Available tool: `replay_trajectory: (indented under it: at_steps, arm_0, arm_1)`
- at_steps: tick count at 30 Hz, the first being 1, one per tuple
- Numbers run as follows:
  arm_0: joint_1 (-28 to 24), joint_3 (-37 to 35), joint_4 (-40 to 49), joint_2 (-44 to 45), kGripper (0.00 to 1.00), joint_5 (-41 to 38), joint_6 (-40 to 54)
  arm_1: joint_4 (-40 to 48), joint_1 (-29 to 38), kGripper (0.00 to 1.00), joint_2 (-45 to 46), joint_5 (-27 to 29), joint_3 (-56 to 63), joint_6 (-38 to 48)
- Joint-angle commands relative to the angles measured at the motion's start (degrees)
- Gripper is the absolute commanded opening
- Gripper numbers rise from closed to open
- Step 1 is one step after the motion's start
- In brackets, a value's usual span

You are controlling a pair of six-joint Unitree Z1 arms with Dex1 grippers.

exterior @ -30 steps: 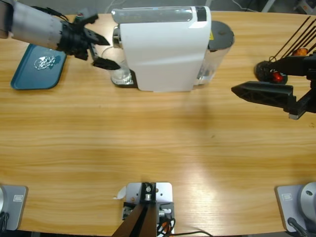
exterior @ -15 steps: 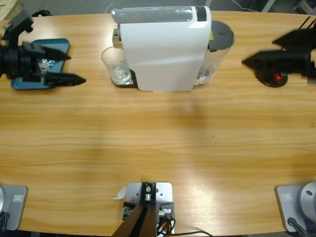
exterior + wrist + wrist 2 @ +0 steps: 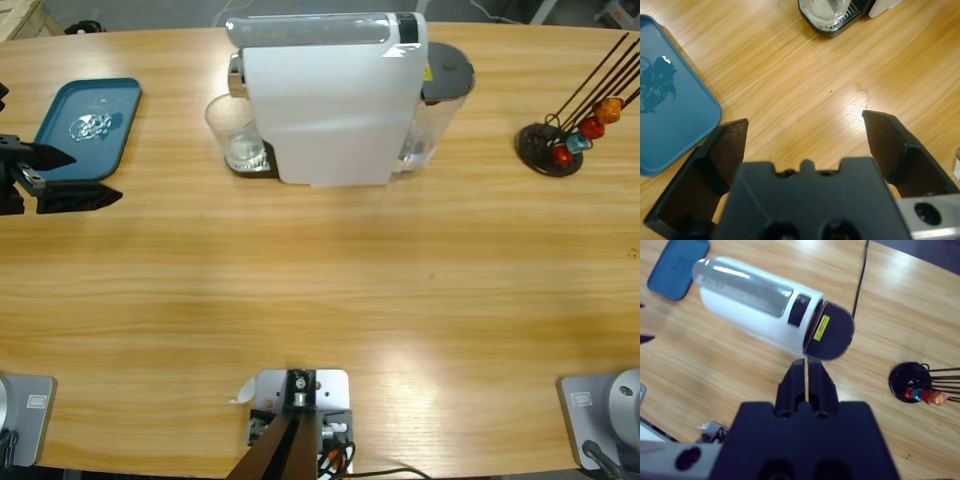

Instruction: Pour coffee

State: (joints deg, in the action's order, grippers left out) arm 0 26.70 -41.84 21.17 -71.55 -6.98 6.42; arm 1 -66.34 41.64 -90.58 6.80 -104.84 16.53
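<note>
Two black jaws of the left gripper (image 3: 62, 178) sit spread wide at the table's left edge, beside the teal plastic tray (image 3: 60, 160), holding nothing. The clear glass cup (image 3: 236, 135) stands under the white coffee machine (image 3: 330, 100); coffee inside isn't discernible.

Left wrist view: left gripper (image 3: 805, 132) gapes over bare wooden table (image 3: 805, 75).

Right wrist view: right gripper (image 3: 806, 371), jaws pressed together, empty, high above the table.

High view looks straight down on the long wooden table (image 3: 320, 280). Left wrist view sits close above it; right wrist view hangs apparently higher — all share the boxy white coffee machine (image 3: 330, 95) (image 3: 885, 6) (image 3: 755, 305).
</note>
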Motion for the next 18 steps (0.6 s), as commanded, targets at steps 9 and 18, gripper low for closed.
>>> replay_trajectory:
  at_steps: [9, 18]
  arm_0:
    - [0.46, 2.20, 0.19, -5.35, 0.996, 1.18, -2.16]
    - [0.46, 2.11, -0.86, -7.73, 0.996, 1.35, -2.20]
  arm_1:
    - [-4.76, -5.45, 0.000, -20.43, -6.07, -15.63, -4.20]
    - [-5.03, -6.08, 0.000, -21.31, -7.47, -15.05, -4.57]
